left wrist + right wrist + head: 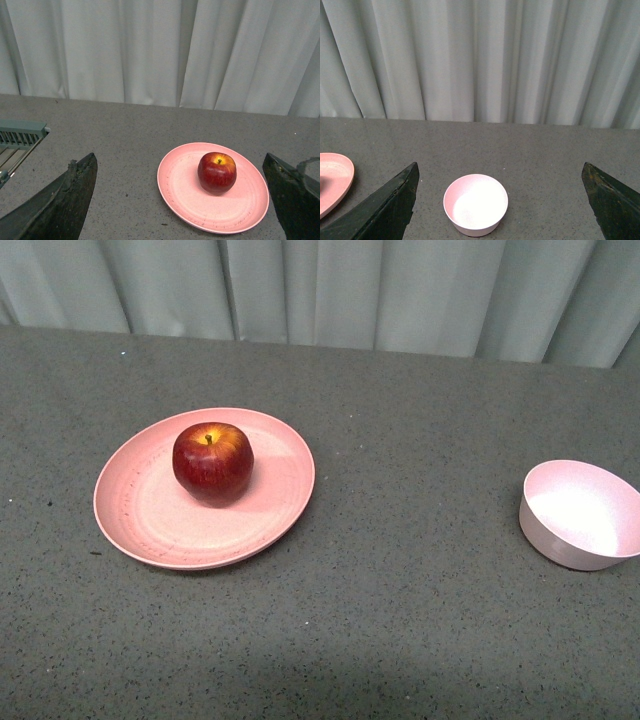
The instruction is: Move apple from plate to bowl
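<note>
Sitting on one plate (150, 520), one apple (212, 462); one bowl (560, 542) apart; left gripper (179, 156), right gripper (500, 164) wide.

The left end effector (179, 156) and right end effector (500, 164) each show 2 black, tapering, scuffed fingers (65, 200).

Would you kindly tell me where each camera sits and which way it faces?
Front: on the body, looking down at apple on plate, and bowl; no arm shows.
Left wrist: faces apple and plate, framed by the open left pincer.
Right wrist: faces bowl, framed by the open right pincer.
Front and left wrist share apple and plate; front and right wrist share bowl.
</note>
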`<state>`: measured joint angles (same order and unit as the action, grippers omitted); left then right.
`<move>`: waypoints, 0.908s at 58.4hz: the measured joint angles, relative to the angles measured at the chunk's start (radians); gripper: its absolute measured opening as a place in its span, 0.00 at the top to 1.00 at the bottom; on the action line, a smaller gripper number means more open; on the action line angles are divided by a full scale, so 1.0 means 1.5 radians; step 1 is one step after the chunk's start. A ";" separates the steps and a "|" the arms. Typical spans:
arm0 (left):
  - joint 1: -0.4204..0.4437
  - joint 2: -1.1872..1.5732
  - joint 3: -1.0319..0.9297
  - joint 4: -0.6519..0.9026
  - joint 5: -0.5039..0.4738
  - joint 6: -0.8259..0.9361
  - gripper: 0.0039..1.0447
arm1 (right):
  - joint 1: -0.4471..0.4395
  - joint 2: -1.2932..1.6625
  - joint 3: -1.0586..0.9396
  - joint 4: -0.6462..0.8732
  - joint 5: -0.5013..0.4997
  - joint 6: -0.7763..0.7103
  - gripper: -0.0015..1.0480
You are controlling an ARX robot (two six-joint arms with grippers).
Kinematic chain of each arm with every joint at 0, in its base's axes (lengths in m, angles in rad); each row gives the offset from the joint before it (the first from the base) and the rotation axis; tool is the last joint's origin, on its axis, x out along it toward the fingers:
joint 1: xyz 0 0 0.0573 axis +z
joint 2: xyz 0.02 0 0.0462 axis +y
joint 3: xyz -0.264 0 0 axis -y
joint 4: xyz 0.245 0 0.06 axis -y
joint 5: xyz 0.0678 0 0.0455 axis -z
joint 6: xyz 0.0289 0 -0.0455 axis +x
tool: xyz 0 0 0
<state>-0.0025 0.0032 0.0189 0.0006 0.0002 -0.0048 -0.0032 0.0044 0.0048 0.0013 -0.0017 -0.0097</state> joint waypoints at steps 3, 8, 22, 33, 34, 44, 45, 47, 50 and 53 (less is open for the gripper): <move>0.000 0.000 0.000 0.000 0.000 0.000 0.06 | 0.000 0.000 0.000 0.000 0.000 0.000 0.09; 0.000 0.000 0.000 0.000 0.000 0.000 0.06 | 0.000 0.000 0.000 0.000 0.000 0.000 0.09; 0.000 0.000 0.000 0.000 0.000 0.000 0.06 | 0.000 0.000 0.000 0.000 0.000 0.000 0.09; 0.000 0.000 0.000 0.000 0.000 0.000 0.06 | 0.000 0.000 0.000 0.000 0.000 0.000 0.09; 0.000 0.000 0.000 0.000 0.000 0.000 0.06 | 0.000 0.000 0.000 0.000 0.000 0.000 0.09; 0.000 0.000 0.000 0.000 0.000 0.000 0.06 | 0.000 0.000 0.000 0.000 0.000 0.000 0.09; 0.000 0.000 0.000 0.000 0.000 0.000 0.06 | 0.000 0.000 0.000 0.000 0.000 0.000 0.09; 0.000 0.000 0.000 0.000 0.000 0.000 0.06 | 0.000 0.000 0.000 0.000 0.000 0.000 0.09; 0.000 0.000 0.000 0.000 0.000 0.000 0.06 | 0.000 0.000 0.000 0.000 0.000 0.000 0.09; 0.000 0.000 0.000 0.000 0.000 0.000 0.06 | 0.000 0.000 0.000 0.000 0.000 0.000 0.09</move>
<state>-0.0025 0.0032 0.0189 0.0006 0.0002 -0.0048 -0.0032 0.0044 0.0048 0.0017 -0.0017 -0.0097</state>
